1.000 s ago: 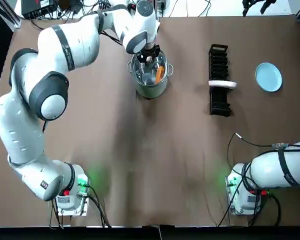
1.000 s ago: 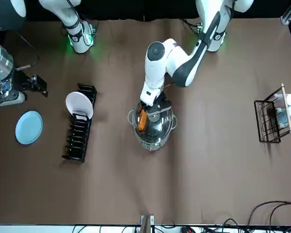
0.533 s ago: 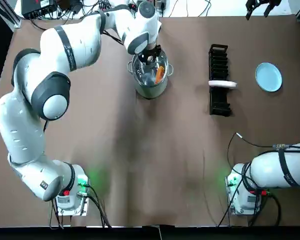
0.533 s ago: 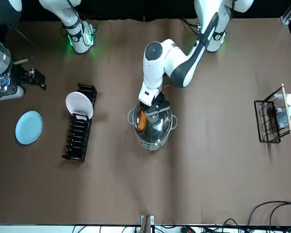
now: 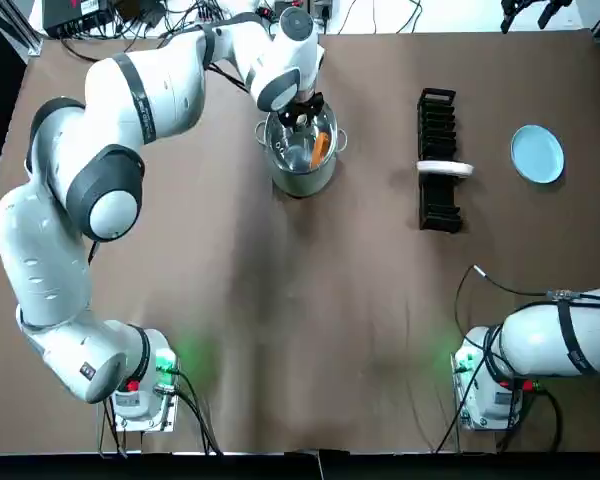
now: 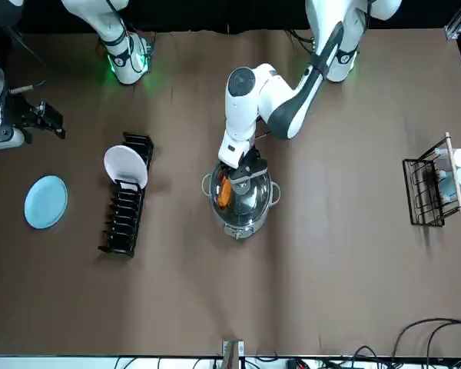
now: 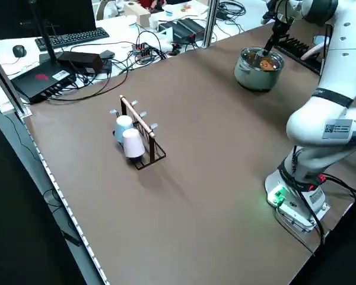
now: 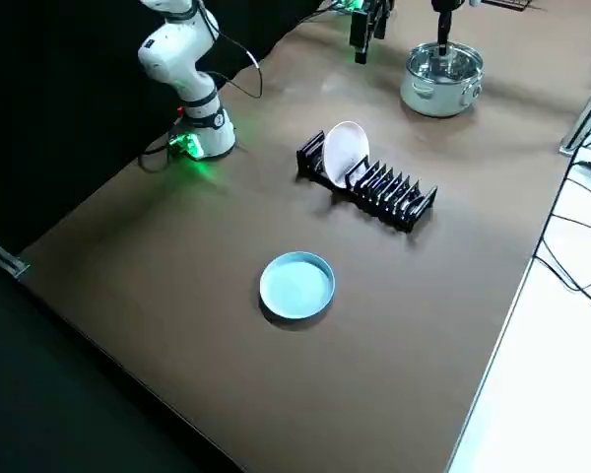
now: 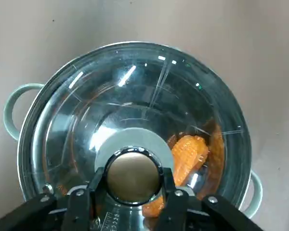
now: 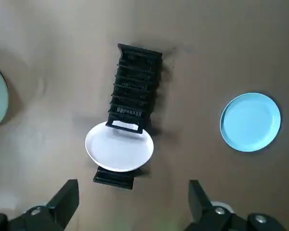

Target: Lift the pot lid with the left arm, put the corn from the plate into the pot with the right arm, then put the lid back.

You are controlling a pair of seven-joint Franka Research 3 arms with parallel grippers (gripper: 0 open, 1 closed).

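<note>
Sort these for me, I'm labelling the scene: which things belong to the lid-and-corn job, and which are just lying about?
Job: pot, lid, corn, blue plate, left gripper, right gripper.
Lying about: dish rack, white plate, cup rack, cups.

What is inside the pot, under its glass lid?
Through the glass lid, which sits on the pot, an orange ear of corn shows, lying at one side. The knob and the left gripper around it cover the middle. The right gripper is far off, open.
</note>
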